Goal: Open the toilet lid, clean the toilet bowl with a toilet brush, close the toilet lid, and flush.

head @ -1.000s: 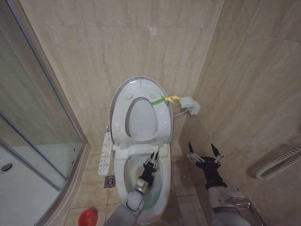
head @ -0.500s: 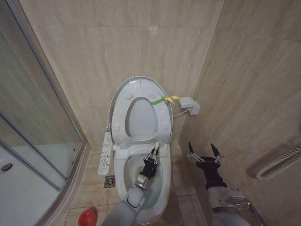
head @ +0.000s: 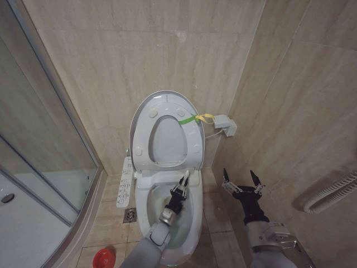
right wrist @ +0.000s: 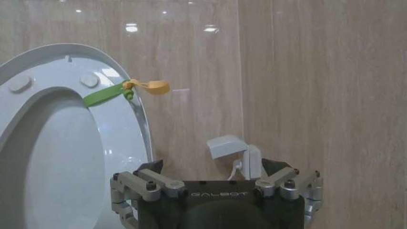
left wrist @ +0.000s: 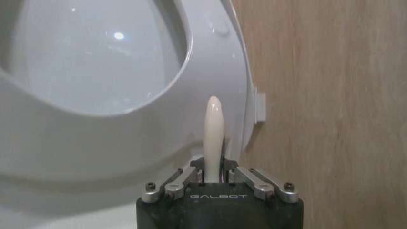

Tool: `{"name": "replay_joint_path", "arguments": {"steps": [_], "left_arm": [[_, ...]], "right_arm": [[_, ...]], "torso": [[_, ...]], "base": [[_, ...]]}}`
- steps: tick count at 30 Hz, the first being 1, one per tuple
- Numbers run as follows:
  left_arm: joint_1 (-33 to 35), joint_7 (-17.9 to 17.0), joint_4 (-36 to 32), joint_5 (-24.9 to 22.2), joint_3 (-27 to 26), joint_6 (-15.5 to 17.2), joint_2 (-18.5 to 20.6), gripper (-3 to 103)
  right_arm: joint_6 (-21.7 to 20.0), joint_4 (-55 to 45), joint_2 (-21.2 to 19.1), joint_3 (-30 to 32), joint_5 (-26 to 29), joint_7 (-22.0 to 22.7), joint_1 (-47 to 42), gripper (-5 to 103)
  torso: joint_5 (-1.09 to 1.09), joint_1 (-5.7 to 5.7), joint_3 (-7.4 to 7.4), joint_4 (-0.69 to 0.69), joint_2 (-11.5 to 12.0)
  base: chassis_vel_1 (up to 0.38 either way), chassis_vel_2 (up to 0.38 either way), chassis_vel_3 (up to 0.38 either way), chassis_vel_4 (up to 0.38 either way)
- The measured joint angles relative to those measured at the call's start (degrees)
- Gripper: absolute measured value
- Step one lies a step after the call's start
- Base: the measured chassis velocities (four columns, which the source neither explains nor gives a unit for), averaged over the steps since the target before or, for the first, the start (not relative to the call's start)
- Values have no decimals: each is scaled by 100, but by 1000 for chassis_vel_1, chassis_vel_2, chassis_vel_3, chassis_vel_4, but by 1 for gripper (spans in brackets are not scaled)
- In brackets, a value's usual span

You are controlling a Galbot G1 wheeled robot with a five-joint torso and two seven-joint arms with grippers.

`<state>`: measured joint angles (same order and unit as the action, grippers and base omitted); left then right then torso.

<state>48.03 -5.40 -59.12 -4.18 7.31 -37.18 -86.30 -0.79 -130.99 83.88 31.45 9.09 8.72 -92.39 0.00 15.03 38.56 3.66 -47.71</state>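
Currently mid-task, scrub stage.

Lid: toilet lid [head: 146, 105] is up, standing against the far wall with the seat ring [head: 189, 139] raised in front of it; yellow-green strap [head: 195, 118] hangs at its right rim. Opening step looks done.

Left arm: left end effector [head: 183, 185] is over the far part of the toilet bowl [head: 196, 223], just below the raised seat. Fingers clamped on the toilet brush [left wrist: 213, 136]; the white handle sticks out past the fingertips in the left wrist view.

Brush head: cannot see it; can't confirm bristles are touching the bowl wall.

Bowl: interior visible in head view, greenish tint low down near the arm. Whether it's clean, can't tell.

Holder: red cup [head: 104, 258] on the floor, near left of the toilet, no brush handle visible in it.

Right arm: right end effector [head: 241, 180] idles to the right of the toilet, near the right wall, fingers spread, holding nothing.

Side panel: button panel [head: 125, 181] on the toilet's left side, untouched by either arm.

Done: lid open, brush picked up and brought to the bowl.

Left: finish scrubbing, put brush in the red cup, lower lid, flush.
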Motion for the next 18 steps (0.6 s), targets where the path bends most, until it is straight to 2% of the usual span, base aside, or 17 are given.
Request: {"name": "replay_joint_path", "arguments": {"steps": [3, 11, 18], "left_arm": [[-1, 10, 12, -4, 5, -20, -26, 18], [-40, 83, 681, 179, -231, -180, -49, 18], [-30, 62, 249, 82, -118, -161, -41, 18]], "right_arm": [[0, 0, 0, 0, 0, 0, 0, 100], [0, 0, 0, 0, 0, 0, 0, 100], [0, 0, 0, 0, 0, 0, 0, 100]], "torso": [[0, 0, 0, 0, 0], [0, 0, 0, -3, 0], [0, 0, 0, 0, 0]], "base": [[0, 0, 0, 0], [0, 0, 0, 0], [0, 0, 0, 0]]}}
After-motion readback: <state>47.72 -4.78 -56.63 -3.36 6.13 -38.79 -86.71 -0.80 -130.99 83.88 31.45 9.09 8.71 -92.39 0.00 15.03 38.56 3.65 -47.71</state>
